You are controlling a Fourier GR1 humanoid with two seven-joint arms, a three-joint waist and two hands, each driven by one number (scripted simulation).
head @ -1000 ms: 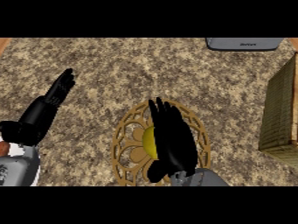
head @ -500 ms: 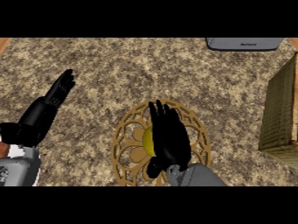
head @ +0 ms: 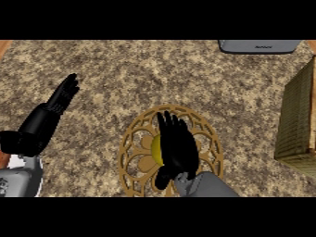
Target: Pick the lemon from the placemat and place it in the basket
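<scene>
Lemon [head: 156, 147] sits mid-placemat [head: 134, 149], directly under right hand [head: 177, 148]; fingers extended over it, not closed. Basket [head: 298, 125] lies right of placemat. Left hand [head: 59, 102] open, farther off.

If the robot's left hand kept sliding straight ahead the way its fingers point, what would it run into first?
Nothing, as far as the picture shows. The left hand points up and slightly right over bare counter; the grey object lies well to the right of that line.
</scene>
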